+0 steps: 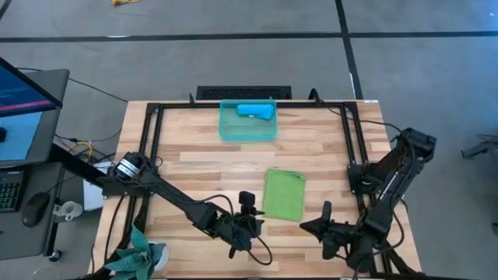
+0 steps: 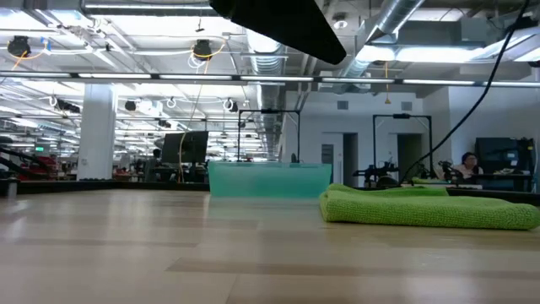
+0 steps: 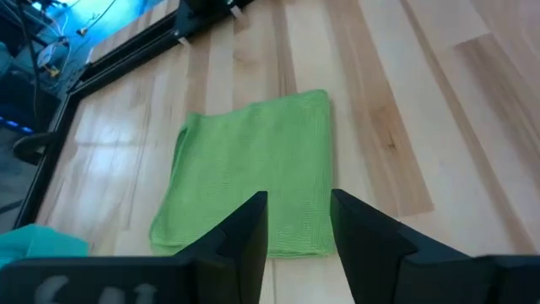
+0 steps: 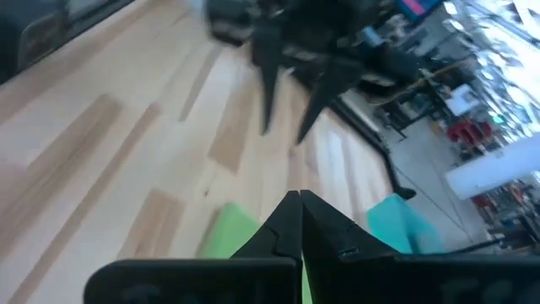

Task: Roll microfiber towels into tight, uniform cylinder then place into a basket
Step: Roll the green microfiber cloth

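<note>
Light was bright and even, mostly from ceiling strip lights [image 2: 253,80] in the room behind. The wooden table [image 1: 202,167] showed soft glare patches in the left wrist view and only faint shadows under the arms. The right wrist view was smeared with motion blur, background washed out. The low view had the near tabletop out of focus.

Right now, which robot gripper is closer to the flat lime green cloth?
Left. The left gripper sits beside the flat lime green cloth, off its near-left corner, open and empty. The right gripper waits shut, slightly farther off its near-right corner.
</note>
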Available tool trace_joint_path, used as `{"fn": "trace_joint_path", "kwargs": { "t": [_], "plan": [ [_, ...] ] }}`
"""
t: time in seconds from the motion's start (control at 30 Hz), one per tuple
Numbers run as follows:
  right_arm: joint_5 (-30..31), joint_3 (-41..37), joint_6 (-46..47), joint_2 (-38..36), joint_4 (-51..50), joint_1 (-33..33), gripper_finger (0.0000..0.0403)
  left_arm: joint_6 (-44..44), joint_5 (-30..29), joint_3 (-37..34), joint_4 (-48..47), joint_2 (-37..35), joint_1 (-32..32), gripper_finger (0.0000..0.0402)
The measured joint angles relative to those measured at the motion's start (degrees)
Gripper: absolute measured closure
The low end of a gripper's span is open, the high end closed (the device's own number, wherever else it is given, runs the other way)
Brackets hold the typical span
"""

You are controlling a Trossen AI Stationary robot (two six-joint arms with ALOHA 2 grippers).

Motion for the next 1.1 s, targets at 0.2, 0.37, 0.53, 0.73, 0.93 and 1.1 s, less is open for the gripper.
{"fn": "trace_joint_path", "kwargs": {
  "t": [0.2,0.37,0.53,0.73,0.93,1.1],
  "plan": [
    [1.23,0.11,0.40,-1.65,7.66,-0.89,0.0384,-2.09,1.45,-0.08,-1.16,0.00,0.00,0.0237],
    [-0.32,0.15,5.50,-1.74,12.11,-1.25,0.0374,-2.61,7.03,-0.10,-0.91,0.35,0.26,0.0209],
    [-1.29,0.15,10.18,-0.61,9.12,-1.40,0.0347,0.41,8.54,-0.06,0.97,3.00,0.62,0.0205],
    [-4.26,0.13,17.44,-0.08,6.15,-1.81,0.0313,4.38,8.77,-0.14,3.07,6.63,1.38,0.0205],
    [-11.81,-1.00,28.90,-0.08,1.05,-1.93,0.0273,4.58,9.47,-0.06,7.12,9.02,3.11,0.0205],
    [-15.63,-4.21,35.62,-0.06,0.79,-2.04,0.0240,5.42,9.95,-0.13,7.38,11.45,4.51,0.0205]
  ]
}}
